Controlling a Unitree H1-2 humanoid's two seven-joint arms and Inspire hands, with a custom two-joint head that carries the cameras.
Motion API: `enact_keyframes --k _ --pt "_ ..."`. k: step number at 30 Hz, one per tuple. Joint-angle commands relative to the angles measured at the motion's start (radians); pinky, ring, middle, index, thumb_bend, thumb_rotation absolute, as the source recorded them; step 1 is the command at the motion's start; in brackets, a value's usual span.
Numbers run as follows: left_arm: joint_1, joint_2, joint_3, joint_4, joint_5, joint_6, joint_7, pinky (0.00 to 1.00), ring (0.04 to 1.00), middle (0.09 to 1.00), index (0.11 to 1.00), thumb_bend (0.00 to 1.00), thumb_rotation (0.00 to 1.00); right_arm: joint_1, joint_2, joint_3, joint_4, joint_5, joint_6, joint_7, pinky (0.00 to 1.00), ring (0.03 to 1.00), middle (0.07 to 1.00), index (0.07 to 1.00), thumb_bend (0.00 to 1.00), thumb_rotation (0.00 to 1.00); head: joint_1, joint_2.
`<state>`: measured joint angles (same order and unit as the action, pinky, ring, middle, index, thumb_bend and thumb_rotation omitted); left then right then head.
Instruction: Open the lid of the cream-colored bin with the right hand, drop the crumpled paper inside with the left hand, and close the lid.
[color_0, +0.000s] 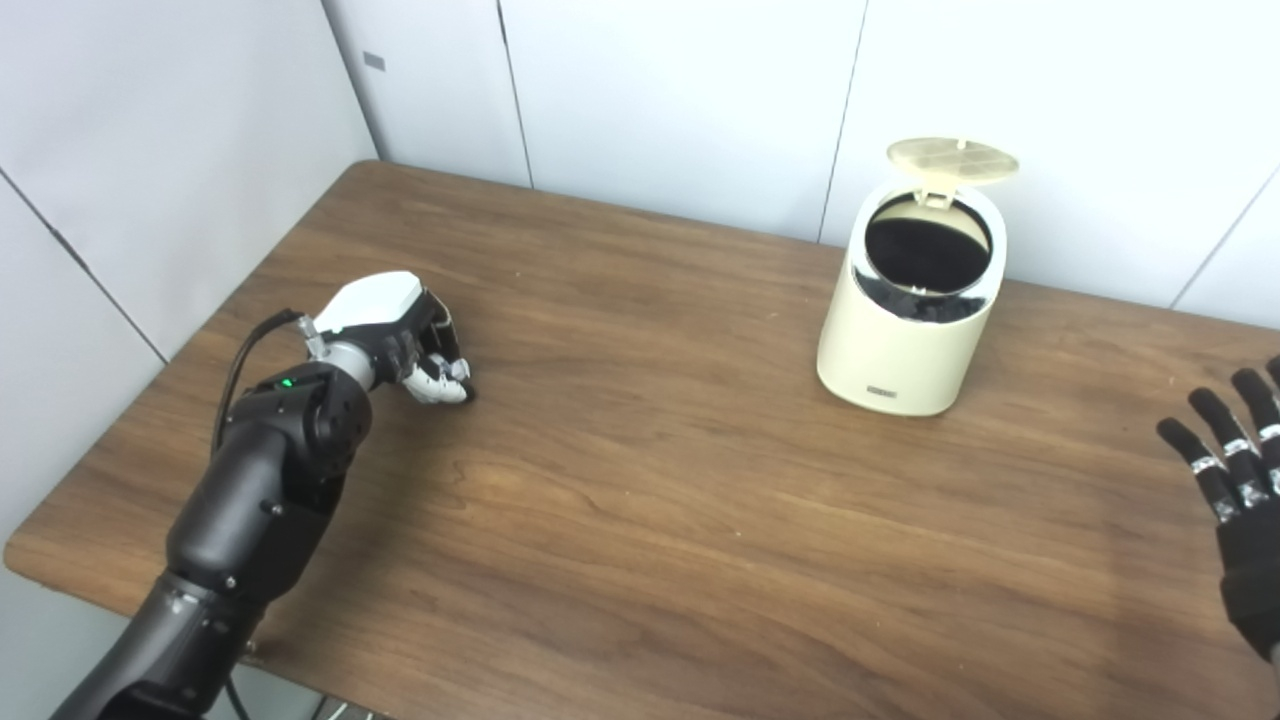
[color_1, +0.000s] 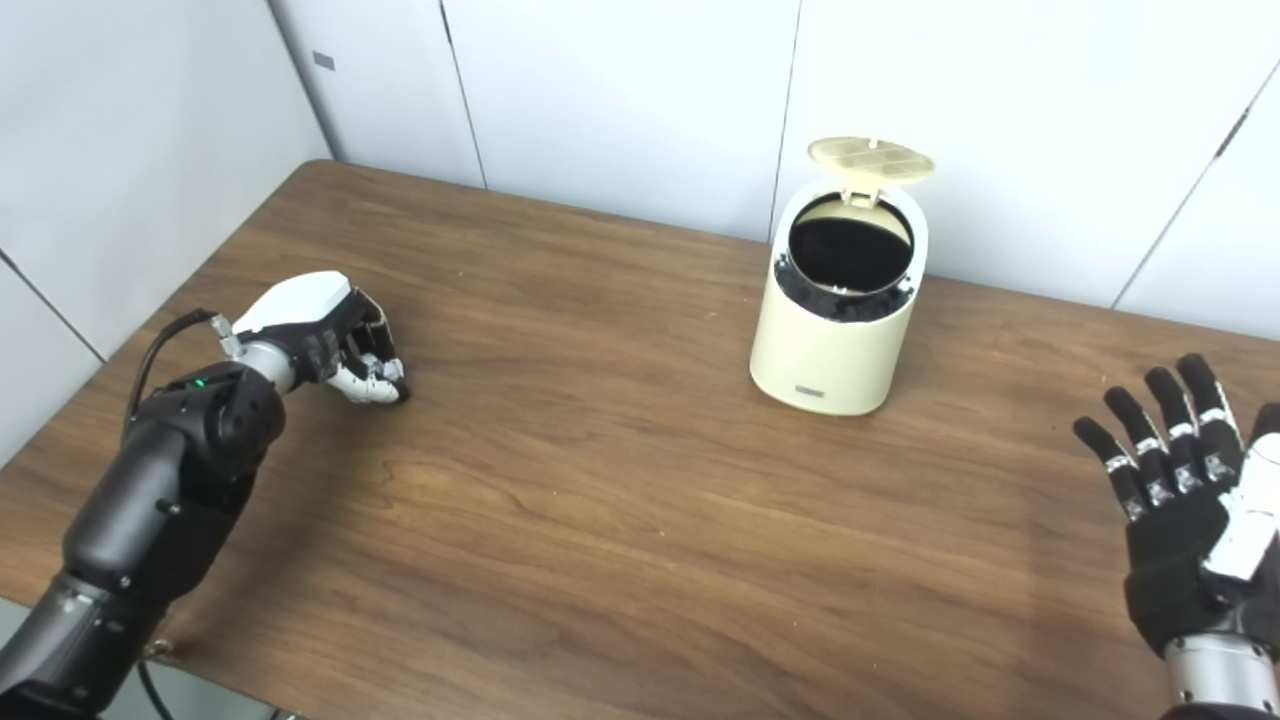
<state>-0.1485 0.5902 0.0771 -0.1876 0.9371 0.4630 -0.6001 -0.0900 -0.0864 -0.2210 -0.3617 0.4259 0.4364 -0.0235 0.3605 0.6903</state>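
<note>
The cream-colored bin (color_0: 905, 340) stands upright at the back right of the table. Its round lid (color_0: 952, 160) is tipped up on its hinge, so the dark inside shows. At the left of the table my left hand (color_0: 420, 345) rests low on the wood with its fingers curled shut. A small whitish lump, the crumpled paper (color_0: 442, 384), shows between those fingers and is mostly hidden by them. My right hand (color_1: 1180, 480) is at the right edge, well away from the bin. It is open with its fingers spread and holds nothing.
The brown wooden table (color_0: 640, 480) runs wide between the two hands. White wall panels (color_0: 680, 90) stand close behind the bin and along the left side. The table's front edge (color_0: 300, 650) lies near my left forearm.
</note>
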Motion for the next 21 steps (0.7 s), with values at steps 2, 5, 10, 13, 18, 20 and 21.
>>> enact_keyframes --k 2,5,10,13,18,20,21 --pt "-0.026 0.018 0.021 -0.038 0.045 0.007 -0.017 0.45 0.479 0.537 0.450 0.50 0.00 -0.025 -0.005 -0.005 -0.018 0.013 -0.014 0.008 0.77 0.867 0.934 0.908 0.49 0.97 0.001 0.001" --pt "-0.027 0.014 0.026 -0.068 0.045 0.006 -0.036 0.45 0.482 0.537 0.450 0.50 0.00 -0.025 -0.012 -0.003 0.001 0.012 -0.032 0.020 0.79 0.875 0.937 0.903 0.51 0.97 -0.004 0.002" --pt "-0.037 0.011 0.031 -0.123 0.005 0.005 -0.030 0.46 0.483 0.536 0.453 0.50 0.00 -0.027 -0.012 -0.001 0.017 -0.002 -0.043 0.022 0.76 0.852 0.919 0.892 0.52 0.98 -0.016 0.001" --pt "-0.046 0.012 0.029 -0.158 -0.027 -0.002 -0.012 0.46 0.463 0.525 0.456 0.50 0.00 -0.026 -0.009 -0.001 0.019 -0.002 -0.040 0.021 0.77 0.856 0.919 0.895 0.52 0.99 -0.021 -0.001" --pt "-0.074 0.005 0.010 -0.217 -0.031 -0.001 -0.001 0.49 0.460 0.516 0.459 0.50 0.00 -0.024 -0.006 -0.007 0.025 0.015 -0.037 0.024 0.78 0.866 0.928 0.899 0.52 0.98 -0.030 0.002" --pt "-0.100 -0.001 -0.008 -0.239 -0.017 0.001 -0.011 0.47 0.445 0.512 0.463 0.50 0.00 -0.023 -0.007 -0.008 0.030 0.018 -0.038 0.028 0.80 0.878 0.937 0.911 0.52 0.99 -0.034 0.001" --pt "-0.112 -0.005 -0.015 -0.249 -0.021 0.001 -0.013 0.46 0.436 0.508 0.466 0.50 0.00 -0.023 -0.008 -0.008 0.033 0.017 -0.039 0.029 0.81 0.885 0.940 0.921 0.51 0.99 -0.034 0.001"
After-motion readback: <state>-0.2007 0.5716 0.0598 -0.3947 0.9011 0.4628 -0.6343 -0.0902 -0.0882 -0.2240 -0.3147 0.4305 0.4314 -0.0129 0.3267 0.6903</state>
